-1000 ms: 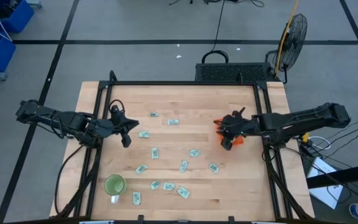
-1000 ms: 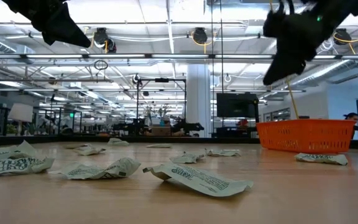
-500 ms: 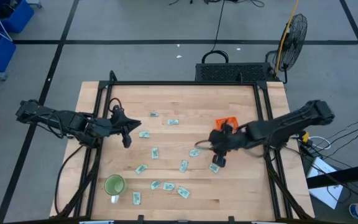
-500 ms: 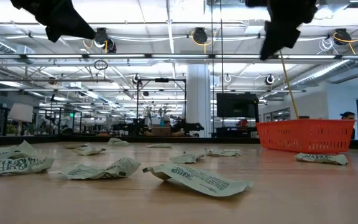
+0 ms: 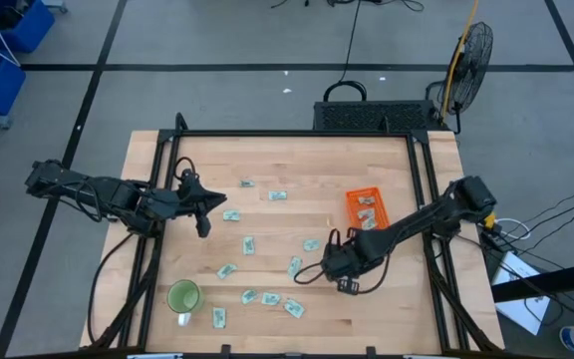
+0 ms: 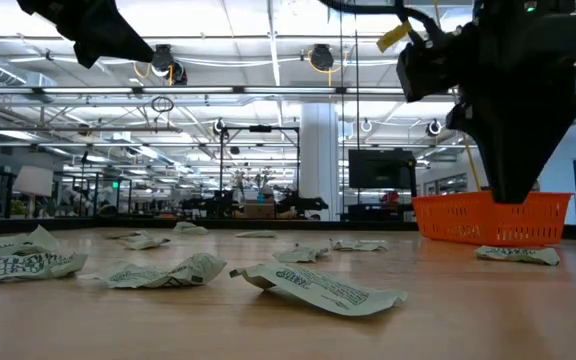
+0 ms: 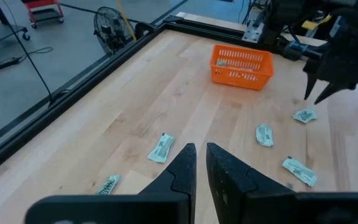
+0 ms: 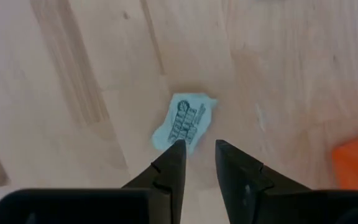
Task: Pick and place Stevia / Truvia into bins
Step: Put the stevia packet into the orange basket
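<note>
Several pale green and white Stevia sachets lie flat and scattered over the wooden table. The orange bin stands at the right and holds a few sachets. My right gripper points straight down, open with nothing between its fingers. It hangs a little above one sachet near the bin; the low view shows its tips clear of that sachet. In the high view the gripper hides that sachet. My left gripper waits in the air at the table's left, a narrow gap between its fingers.
A round green cup stands near the front left corner. A black frame runs along the table's sides. More sachets lie in a row toward the near edge. Bare wood spreads along the far side.
My right gripper has swung from above the orange bin toward the table's near edge and left. It has come down and tipped over until it points straight down above a sachet. The sachets and the bin have stayed where they were.
</note>
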Robot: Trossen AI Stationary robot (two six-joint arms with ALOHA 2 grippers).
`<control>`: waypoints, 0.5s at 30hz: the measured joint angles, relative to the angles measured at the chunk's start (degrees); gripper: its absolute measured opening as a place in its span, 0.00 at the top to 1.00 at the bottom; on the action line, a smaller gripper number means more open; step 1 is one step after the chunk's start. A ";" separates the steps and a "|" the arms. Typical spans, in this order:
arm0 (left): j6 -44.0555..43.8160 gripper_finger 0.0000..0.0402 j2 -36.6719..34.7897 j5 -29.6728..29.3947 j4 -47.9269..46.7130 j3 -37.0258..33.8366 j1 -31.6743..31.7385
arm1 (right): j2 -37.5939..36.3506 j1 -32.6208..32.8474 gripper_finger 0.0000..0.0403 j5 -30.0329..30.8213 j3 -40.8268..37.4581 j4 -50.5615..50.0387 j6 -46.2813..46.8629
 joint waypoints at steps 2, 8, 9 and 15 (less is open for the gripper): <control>0.00 0.89 -0.01 0.02 0.00 0.00 0.01 | 0.77 -0.02 0.78 0.00 0.00 0.97 -0.60; 0.11 0.89 0.00 0.09 -0.56 0.00 0.00 | 1.88 -0.26 0.69 0.13 -0.02 2.17 -0.10; 0.13 0.89 0.00 0.13 -1.16 0.00 0.00 | 2.26 -0.26 0.67 0.13 -0.02 2.17 0.01; 0.13 0.89 0.00 0.18 -3.06 0.00 0.00 | 5.02 -0.52 0.63 0.44 -0.04 2.54 1.66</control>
